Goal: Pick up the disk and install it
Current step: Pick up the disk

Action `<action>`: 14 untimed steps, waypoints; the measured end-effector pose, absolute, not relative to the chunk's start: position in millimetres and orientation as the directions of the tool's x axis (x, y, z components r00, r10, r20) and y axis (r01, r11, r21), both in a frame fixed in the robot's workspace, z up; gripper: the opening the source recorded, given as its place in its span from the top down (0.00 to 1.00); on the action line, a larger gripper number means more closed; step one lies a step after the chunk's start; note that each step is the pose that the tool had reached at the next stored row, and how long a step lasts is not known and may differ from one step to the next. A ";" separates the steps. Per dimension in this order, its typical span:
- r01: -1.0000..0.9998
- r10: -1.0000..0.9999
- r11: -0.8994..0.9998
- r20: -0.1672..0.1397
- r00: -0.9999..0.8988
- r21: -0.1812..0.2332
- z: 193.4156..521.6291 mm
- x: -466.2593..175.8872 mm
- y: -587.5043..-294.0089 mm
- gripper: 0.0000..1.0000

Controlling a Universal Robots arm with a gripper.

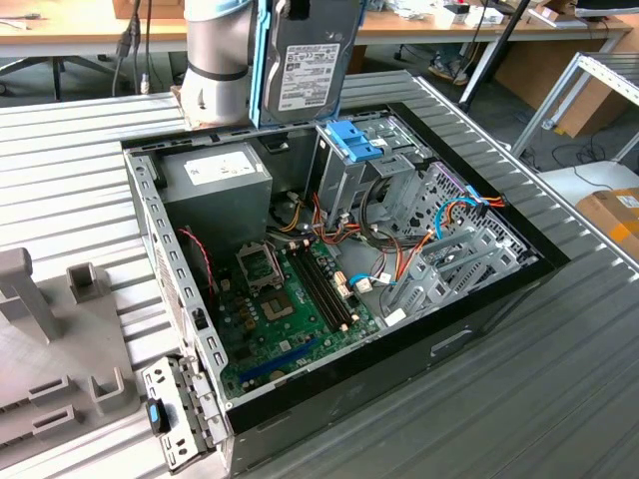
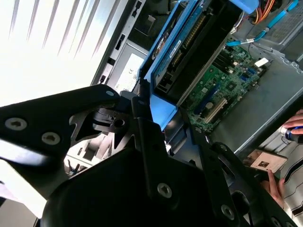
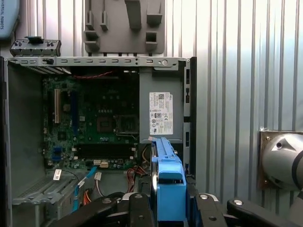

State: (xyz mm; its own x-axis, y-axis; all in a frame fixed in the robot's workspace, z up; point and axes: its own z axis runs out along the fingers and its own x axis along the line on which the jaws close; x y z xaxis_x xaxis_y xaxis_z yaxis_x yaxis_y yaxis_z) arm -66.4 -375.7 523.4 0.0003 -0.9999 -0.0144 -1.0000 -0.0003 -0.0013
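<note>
Blue plastic rails frame the flat grey rectangular disk [image 1: 310, 55], and your black metal gripper [image 3: 169, 198] is clamped on it. In the first wrist view the two fingers [image 3: 137, 208] press the blue end tab from both sides, so count the hand as closed on the drive.

You have the disk in the air, standing on edge with its labelled face turned to the exterior camera. It hangs over the back part of the open black computer case [image 1: 449, 344], which lies on the ribbed grey metal table [image 1: 559, 399].

Mind its long axis. It runs straight away from the gripper, down toward the case, with the tab end at the fingers and the free end lowest.

In the exterior view the tall silver sheet-metal cage [image 1: 344, 190], topped by a blue plastic clip [image 1: 351, 140], stands below that free end and slightly toward the exterior view's right. The grey boxy power supply [image 1: 215, 185] sits below it on the other side. I judge the lower edge to be close above the clip, but whether they touch cannot be told.

The green motherboard [image 1: 290, 309] lies flat on the case floor, well apart from the drive.
</note>
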 end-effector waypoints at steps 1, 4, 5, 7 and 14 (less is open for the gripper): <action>-1.000 -1.000 0.000 -0.014 0.000 -0.001 523.5 -64.4 -380.1 0.64; -1.000 -1.000 0.000 -0.014 0.000 -0.001 523.4 -61.8 -388.3 0.64; -1.000 -1.000 0.000 -0.014 0.000 -0.001 523.4 -61.4 -389.6 0.64; -1.000 -1.000 0.000 -0.014 0.000 -0.001 523.4 -60.8 -391.2 0.64; -1.000 -1.000 0.000 -0.014 0.000 -0.001 523.4 -58.1 -395.4 0.64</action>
